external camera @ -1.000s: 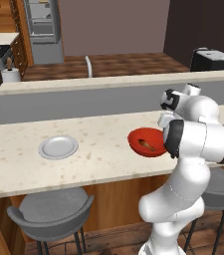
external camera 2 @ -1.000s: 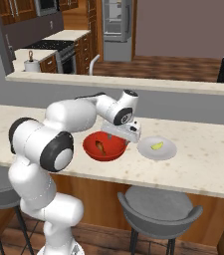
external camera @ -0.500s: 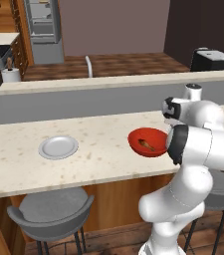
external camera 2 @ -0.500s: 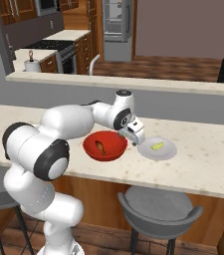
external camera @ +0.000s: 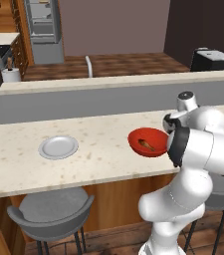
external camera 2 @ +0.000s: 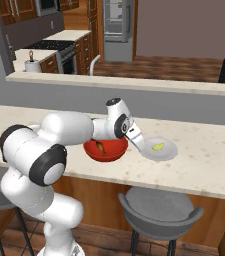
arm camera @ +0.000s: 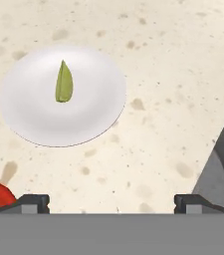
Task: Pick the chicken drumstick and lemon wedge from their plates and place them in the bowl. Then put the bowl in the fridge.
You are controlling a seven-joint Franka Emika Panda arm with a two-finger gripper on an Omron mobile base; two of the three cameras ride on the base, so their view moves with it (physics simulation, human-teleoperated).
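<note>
The glossy red bowl (external camera 2: 105, 150) stands on the counter with the brown chicken drumstick (external camera 2: 101, 148) lying inside it. Just right of it is a light-grey plate (external camera 2: 168, 151) holding the yellow-green lemon wedge (external camera 2: 158, 147). My gripper (external camera 2: 139, 145) hangs open and empty over the gap between bowl and plate, pointing down. From the hand, the lemon wedge (arm camera: 63, 82) lies on its plate (arm camera: 88, 107) ahead and to the left of the gripper (arm camera: 112, 204). A second, bare plate (external camera: 58, 147) sits far left of the bowl (external camera: 147, 142). The grey fridge (external camera: 43, 30) stands at the back of the room.
A raised grey ledge (external camera: 108, 82) runs behind the counter, with a black appliance (external camera: 213, 60) standing beyond it. Grey stools (external camera 2: 159, 207) stand under the counter's front edge. A curved tap (external camera: 89, 64) rises beyond the ledge.
My hand has swung right, from over the bowl toward the lemon wedge's plate, and dipped lower. The jaws stayed open. Bowl, plates and food have not moved.
</note>
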